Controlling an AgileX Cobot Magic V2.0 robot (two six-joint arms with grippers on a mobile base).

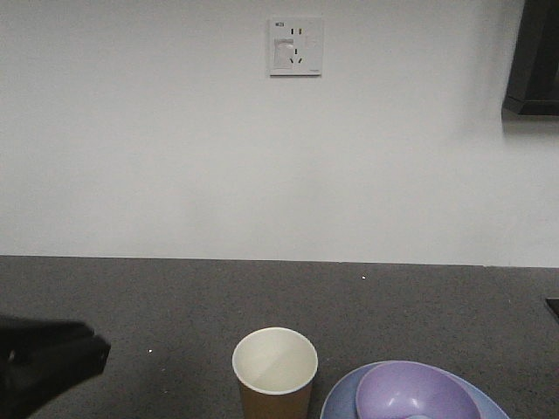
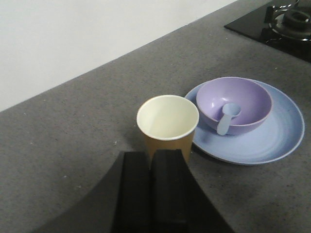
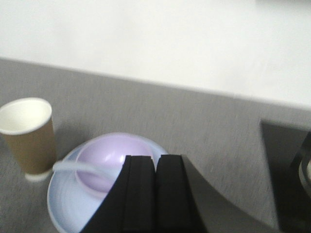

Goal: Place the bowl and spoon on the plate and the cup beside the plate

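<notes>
The brown paper cup (image 2: 167,119) stands upright on the counter, just left of the pale blue plate (image 2: 272,141) and close to its rim. The lavender bowl (image 2: 248,97) sits on the plate. The spoon (image 2: 227,116) lies with its scoop in the bowl and its handle over the rim. My left gripper (image 2: 153,154) is shut with nothing in it, high above the counter, to the left of the cup. My right gripper (image 3: 154,158) is shut, hovering in front of the bowl (image 3: 112,150) and hiding part of it. The spoon handle (image 3: 73,167) juts left over the plate (image 3: 68,204).
A black gas hob (image 2: 286,22) lies on the counter to the right of the plate. A white wall with a socket (image 1: 295,47) runs behind the dark grey counter (image 1: 175,297). My left arm's dark body (image 1: 44,367) fills the front view's lower left.
</notes>
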